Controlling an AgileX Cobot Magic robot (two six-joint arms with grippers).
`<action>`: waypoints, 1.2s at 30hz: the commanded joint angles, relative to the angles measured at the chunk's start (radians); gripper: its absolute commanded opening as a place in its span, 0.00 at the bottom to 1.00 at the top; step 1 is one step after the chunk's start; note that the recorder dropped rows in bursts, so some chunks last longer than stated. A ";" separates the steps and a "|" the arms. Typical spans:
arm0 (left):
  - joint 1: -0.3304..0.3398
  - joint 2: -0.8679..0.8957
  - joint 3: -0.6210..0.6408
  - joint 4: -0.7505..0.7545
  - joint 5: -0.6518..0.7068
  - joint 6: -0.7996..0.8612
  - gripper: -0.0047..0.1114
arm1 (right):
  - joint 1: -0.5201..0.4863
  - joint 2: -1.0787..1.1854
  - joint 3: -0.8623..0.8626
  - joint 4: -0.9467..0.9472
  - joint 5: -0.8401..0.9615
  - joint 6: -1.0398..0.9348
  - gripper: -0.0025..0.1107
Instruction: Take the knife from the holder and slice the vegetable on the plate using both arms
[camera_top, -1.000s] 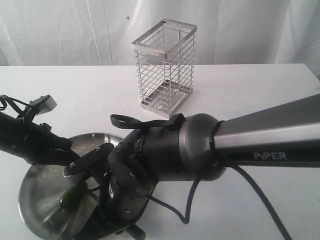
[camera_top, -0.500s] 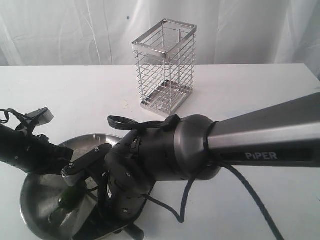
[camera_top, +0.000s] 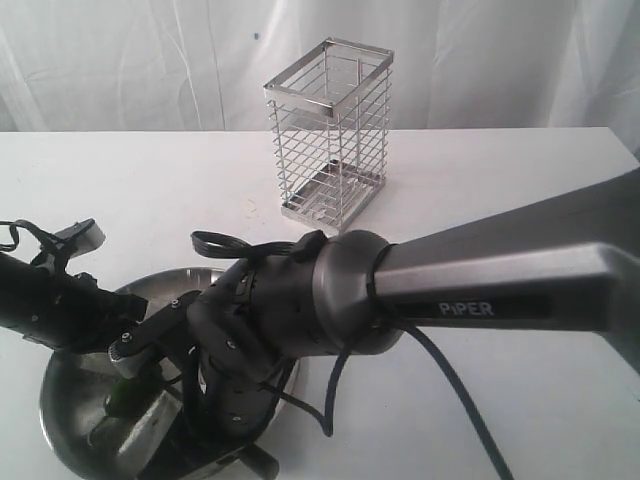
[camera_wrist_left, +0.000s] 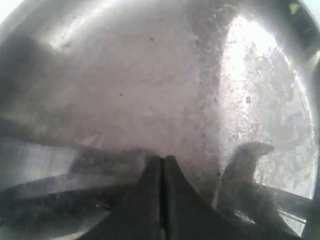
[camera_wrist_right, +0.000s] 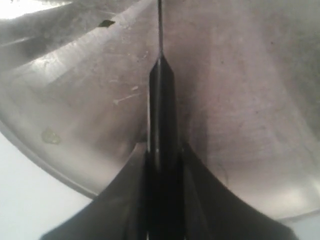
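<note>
My right gripper (camera_wrist_right: 161, 147) is shut on the black handle of the knife (camera_wrist_right: 161, 95). Its thin blade runs edge-on away from the fingers, above the steel plate (camera_wrist_right: 240, 100). My left gripper (camera_wrist_left: 161, 159) is shut just over the plate's floor (camera_wrist_left: 150, 75), with nothing seen between its fingers. In the exterior view the dark green vegetable (camera_top: 125, 398) lies in the plate (camera_top: 55, 400), partly hidden by the bulky right arm (camera_top: 300, 310). The left arm (camera_top: 50, 305) reaches in from the left. The wire holder (camera_top: 330, 130) stands at the back with nothing in it.
A small green scrap (camera_wrist_right: 106, 23) lies on the plate near the blade. Another green bit (camera_wrist_left: 294, 7) sits by the plate's rim. A white curtain hangs behind the white table (camera_top: 500, 200). The right arm's cable (camera_top: 450, 390) loops over the table.
The right arm has swung further left over the plate. The left arm has eased back to the left and lower.
</note>
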 joint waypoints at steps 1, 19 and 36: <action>-0.006 -0.030 0.017 0.020 0.029 0.004 0.04 | -0.002 0.002 -0.030 -0.018 -0.031 -0.005 0.02; -0.006 -0.183 0.017 0.072 0.041 0.000 0.04 | -0.007 0.016 -0.043 -0.040 -0.016 -0.005 0.02; -0.006 -0.189 0.019 0.195 0.026 -0.103 0.04 | -0.007 0.017 -0.043 -0.040 0.010 -0.005 0.02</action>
